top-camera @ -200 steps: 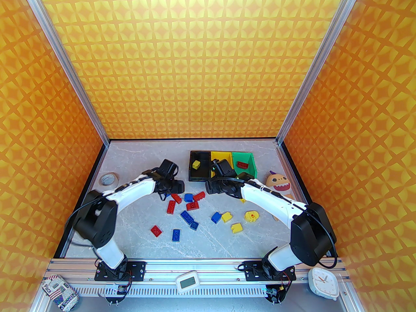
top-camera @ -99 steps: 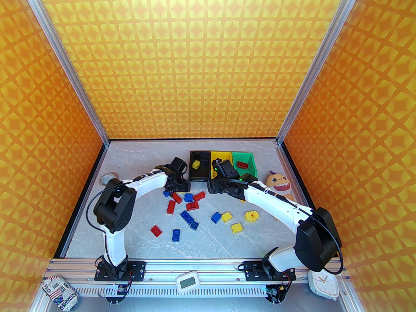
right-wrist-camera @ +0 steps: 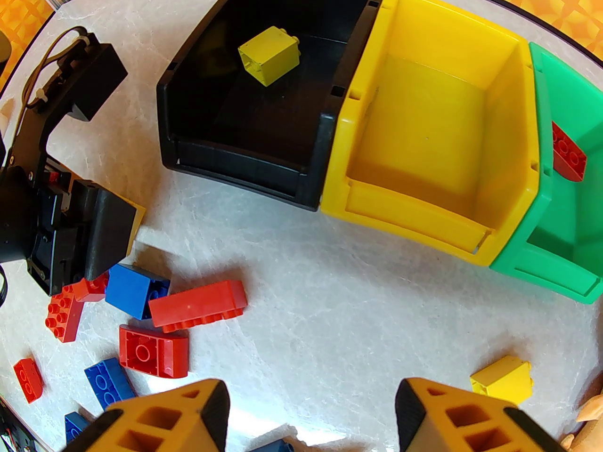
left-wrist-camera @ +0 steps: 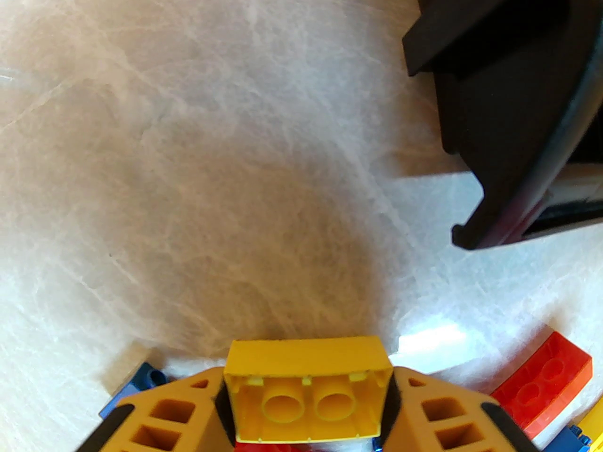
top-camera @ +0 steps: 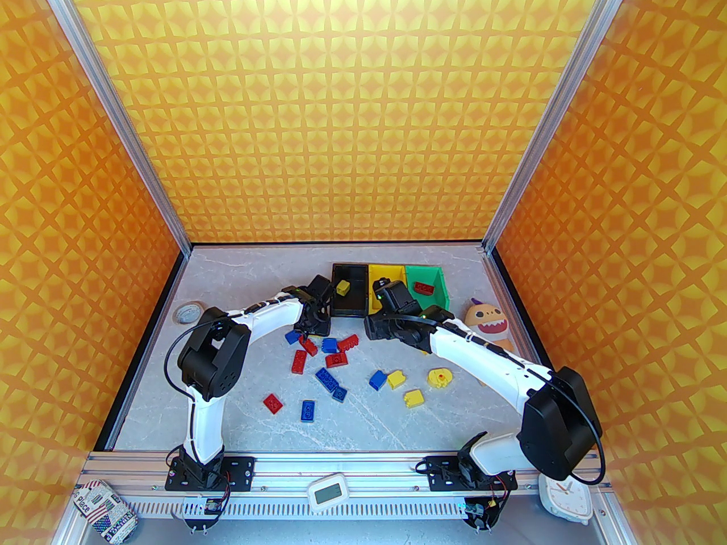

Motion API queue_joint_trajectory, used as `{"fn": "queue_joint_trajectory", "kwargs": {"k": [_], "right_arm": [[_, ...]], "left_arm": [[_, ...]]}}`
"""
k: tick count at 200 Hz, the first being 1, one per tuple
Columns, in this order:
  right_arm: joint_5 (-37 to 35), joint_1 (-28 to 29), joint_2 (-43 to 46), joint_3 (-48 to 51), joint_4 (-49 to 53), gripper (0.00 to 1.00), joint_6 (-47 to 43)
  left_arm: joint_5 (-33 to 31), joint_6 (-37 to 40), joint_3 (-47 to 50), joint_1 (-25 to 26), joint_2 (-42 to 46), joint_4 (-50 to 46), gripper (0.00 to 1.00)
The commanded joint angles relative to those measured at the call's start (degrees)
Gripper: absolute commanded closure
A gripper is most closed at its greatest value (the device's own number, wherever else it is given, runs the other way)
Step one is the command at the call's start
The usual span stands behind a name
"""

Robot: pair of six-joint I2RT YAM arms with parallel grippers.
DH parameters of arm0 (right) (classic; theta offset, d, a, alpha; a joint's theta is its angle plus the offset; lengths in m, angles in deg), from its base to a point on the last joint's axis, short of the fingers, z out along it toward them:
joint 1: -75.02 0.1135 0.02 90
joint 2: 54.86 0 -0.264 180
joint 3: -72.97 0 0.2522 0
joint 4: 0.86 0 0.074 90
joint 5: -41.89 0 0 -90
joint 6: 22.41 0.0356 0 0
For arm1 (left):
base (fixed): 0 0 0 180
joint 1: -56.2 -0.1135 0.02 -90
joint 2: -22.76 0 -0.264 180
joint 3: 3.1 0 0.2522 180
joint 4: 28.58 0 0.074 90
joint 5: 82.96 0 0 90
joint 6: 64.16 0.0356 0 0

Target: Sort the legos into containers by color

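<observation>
"So, what has the left gripper (left-wrist-camera: 307, 396) got?"

"It is clamped on a yellow lego (left-wrist-camera: 306, 363), pinched between both fingers, hollow underside toward the wrist camera."

"Where is that, relative to the containers?"

"Above the table (left-wrist-camera: 188, 158), just off the near-left corner of the black bin (left-wrist-camera: 494, 125), not over it. A blue brick (right-wrist-camera: 134, 290) and red bricks (right-wrist-camera: 198, 305) lie on the table just beside that gripper. A second yellow brick (right-wrist-camera: 269, 55) lies inside the black bin."

"And further right?"

"The yellow bin (right-wrist-camera: 424, 219) touches the black one, and the green bin (right-wrist-camera: 541, 257) touches the yellow, with a red lego (right-wrist-camera: 569, 152) in it."

"The right gripper (right-wrist-camera: 311, 407)?"

"Its fingers are spread wide with nothing between them, above bare table on the near side of the yellow bin. A loose yellow piece (right-wrist-camera: 501, 379) lies just to its right."
</observation>
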Motion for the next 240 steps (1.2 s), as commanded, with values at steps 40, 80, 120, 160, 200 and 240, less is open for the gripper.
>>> {"fn": "queue_joint_trajectory", "kwargs": {"k": [40,80,120,160,200,240], "right_arm": [[-2.77,-0.01,3.28,1.81,1.11,0.37,0.66],[-4.08,0.00,4.89,2.67,1.67,0.37,0.83],[-5.02,-0.02,6.33,3.21,2.72,0.37,1.01],[-5.33,-0.01,7.44,3.66,3.56,0.37,1.18],[-6.10,-0.01,8.27,4.14,4.15,0.36,1.11],[-5.85,-0.01,7.90,4.03,4.14,0.36,1.02]], "left_arm": [[-2.63,0.24,-8.84,1.49,2.15,-3.87,0.54],[-2.61,0.64,-17.88,2.14,-1.30,-5.46,0.54],[-2.58,0.72,-28.42,2.60,-7.18,-6.11,0.54],[-2.48,1.56,-40.02,2.61,-14.84,-8.91,0.46],[-2.44,1.76,-42.96,2.61,-15.54,-10.01,0.28],[-2.41,1.62,-38.70,2.61,-10.64,-7.65,0.28]]}}
